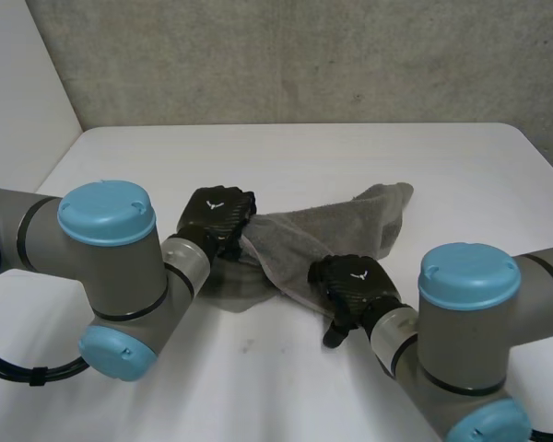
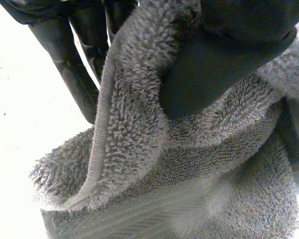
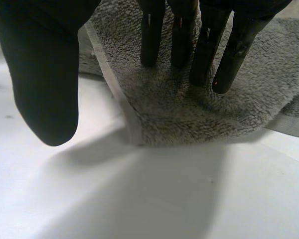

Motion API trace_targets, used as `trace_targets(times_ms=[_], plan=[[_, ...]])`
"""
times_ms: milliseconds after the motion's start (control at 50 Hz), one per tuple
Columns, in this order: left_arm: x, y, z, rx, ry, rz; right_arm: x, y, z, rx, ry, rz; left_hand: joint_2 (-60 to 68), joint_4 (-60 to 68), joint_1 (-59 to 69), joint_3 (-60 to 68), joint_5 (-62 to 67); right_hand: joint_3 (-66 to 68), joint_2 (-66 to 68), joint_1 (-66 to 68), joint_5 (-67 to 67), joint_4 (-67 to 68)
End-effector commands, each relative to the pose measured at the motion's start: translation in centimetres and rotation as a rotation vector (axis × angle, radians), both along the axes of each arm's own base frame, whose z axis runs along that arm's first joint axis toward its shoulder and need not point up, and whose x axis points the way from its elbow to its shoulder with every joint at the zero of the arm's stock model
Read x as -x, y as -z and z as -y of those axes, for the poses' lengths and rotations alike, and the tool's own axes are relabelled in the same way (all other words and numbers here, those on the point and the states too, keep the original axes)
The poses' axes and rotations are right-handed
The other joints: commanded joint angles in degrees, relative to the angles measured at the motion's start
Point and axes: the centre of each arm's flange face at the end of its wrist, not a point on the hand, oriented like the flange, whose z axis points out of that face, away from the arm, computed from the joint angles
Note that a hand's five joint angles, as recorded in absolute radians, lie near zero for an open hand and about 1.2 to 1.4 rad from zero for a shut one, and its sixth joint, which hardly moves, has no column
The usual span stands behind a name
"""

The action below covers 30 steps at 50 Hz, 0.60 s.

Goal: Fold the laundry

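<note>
Grey towel [image 1: 350,226], left hand [image 1: 219,214] pinching one edge, right hand [image 1: 355,281] unclenched over another, perhaps touching it

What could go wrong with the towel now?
1. The left hand pinches the grey towel close to its hem, so a pull might tug the towel free.
2. The right hand is open, with fingers straight over the towel and the thumb out over the white table. It could close on too little cloth.
3. The towel looks bunched between the hands, so the fold may end up crooked.
</note>
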Motion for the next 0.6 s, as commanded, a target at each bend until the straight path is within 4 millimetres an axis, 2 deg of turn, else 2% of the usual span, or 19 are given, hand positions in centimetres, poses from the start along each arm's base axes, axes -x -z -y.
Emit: trace_targets(times_ms=[20,100,160,220,260,340,380,460,500,520,560,600], plan=[[-0.1,-0.2,-0.1,0.003,0.000,-0.002,-0.8,0.9,1.5,0.036,0.026,-0.002,10.5,10.3,13.5,10.6,11.2,4.4,4.9,7.9,4.9,4.1],[-0.1,-0.4,-0.1,0.003,0.000,-0.004,-1.0,1.2,1.9,0.042,0.029,0.003,10.5,10.3,13.5,10.6,11.2,6.1,6.6,9.6,6.6,5.8],[-0.1,-0.3,-0.2,0.001,0.000,-0.002,-1.3,1.4,2.3,0.053,0.029,0.013,10.5,10.3,13.5,10.6,11.2,16.1,16.7,19.7,16.7,15.9],[-0.1,-0.3,-0.2,0.000,0.000,-0.001,-1.4,1.3,2.4,0.060,0.030,0.022,10.5,10.3,13.5,10.6,11.2,20.5,21.1,24.1,21.1,20.3],[-0.2,-0.2,-0.2,-0.004,-0.002,0.001,-1.6,1.2,2.8,0.087,0.030,0.042,10.5,10.3,13.5,10.6,11.2,33.4,34.0,37.0,34.0,33.2],[-0.3,0.0,-0.3,-0.010,-0.002,0.003,-1.8,0.9,3.2,0.121,0.034,0.064,10.5,10.3,13.5,10.6,11.2,43.3,43.8,46.8,43.8,43.0],[-0.3,0.0,-0.4,-0.011,-0.002,0.004,-1.8,0.8,3.6,0.140,0.042,0.076,10.5,10.3,13.5,10.6,11.2,54.9,55.5,58.5,55.5,54.7],[-0.5,0.2,-0.4,-0.018,-0.008,0.009,-1.7,0.2,3.9,0.155,0.044,0.082,10.5,10.3,13.5,10.6,11.2,55.0,55.5,58.5,55.5,54.7],[-0.6,0.2,-0.4,-0.019,-0.008,0.009,-0.5,-0.7,5.6,0.176,0.093,0.086,10.5,10.3,13.5,10.6,11.2,55.0,55.5,58.5,55.5,54.7],[-0.7,0.2,-0.3,-0.019,-0.010,0.009,-0.5,-0.7,5.6,0.176,0.093,0.086,10.5,10.3,13.5,10.6,11.2,55.0,55.5,58.5,55.5,54.7],[-0.7,0.2,-0.3,-0.019,-0.011,0.009,0.9,-1.7,7.3,0.208,0.139,0.077,10.5,10.3,13.5,10.6,11.2,55.0,55.5,58.5,55.5,54.7],[-0.9,0.3,-0.3,-0.024,-0.016,0.012,1.6,-2.2,8.1,0.229,0.156,0.064,10.5,10.3,13.5,10.6,11.2,55.0,55.5,58.5,55.5,54.7]])
